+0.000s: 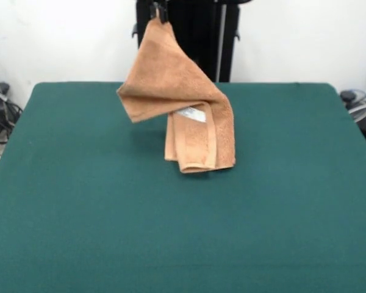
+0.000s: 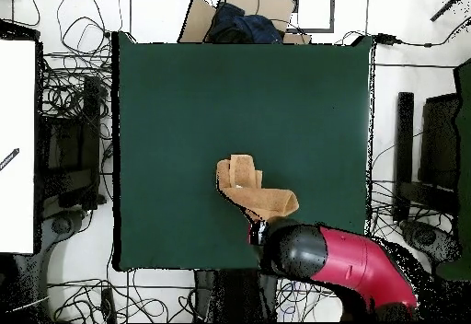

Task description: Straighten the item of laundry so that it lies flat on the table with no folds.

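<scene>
The tan-orange towel (image 1: 177,104) hangs by one corner from my gripper (image 1: 158,11) at the top edge of the front view. The gripper is shut on that corner, high above the table. The towel drapes down, folded over itself, with its lower end (image 1: 198,155) touching the dark green table (image 1: 183,232). A small white tag (image 1: 192,113) shows in the fold. In the overhead view the towel (image 2: 253,190) lies bunched near the table's lower edge, and my red and black arm (image 2: 331,258) covers the gripper.
The black pedestal (image 1: 195,36) stands behind the table. Cables and dark equipment (image 1: 0,113) sit off the table's left side, more cables at the right (image 1: 360,104). A cardboard box with dark cloth (image 2: 241,18) lies beyond the table's far edge in the overhead view.
</scene>
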You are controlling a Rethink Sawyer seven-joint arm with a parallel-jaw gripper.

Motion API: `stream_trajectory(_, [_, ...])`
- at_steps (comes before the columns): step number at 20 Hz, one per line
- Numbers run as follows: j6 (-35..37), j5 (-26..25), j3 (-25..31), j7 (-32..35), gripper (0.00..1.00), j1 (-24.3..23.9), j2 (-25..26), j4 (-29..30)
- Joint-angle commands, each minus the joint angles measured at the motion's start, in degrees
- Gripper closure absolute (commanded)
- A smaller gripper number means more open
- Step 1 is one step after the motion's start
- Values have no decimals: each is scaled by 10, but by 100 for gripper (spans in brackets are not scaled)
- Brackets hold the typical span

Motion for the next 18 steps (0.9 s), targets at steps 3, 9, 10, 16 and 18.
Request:
stream_trajectory(3, [132,64,30,-62,100,7,-117,31])
stream_trajectory(9, [243,91,20,-72,100,22,-187,-9])
stream_trajectory(10, [257,89,18,-72,100,26,-198,-18])
stream_trajectory(16, [310,98,7,-76,100,31,-228,-38])
stream_trajectory(18, [295,111,3,-78,100,31,-224,-27])
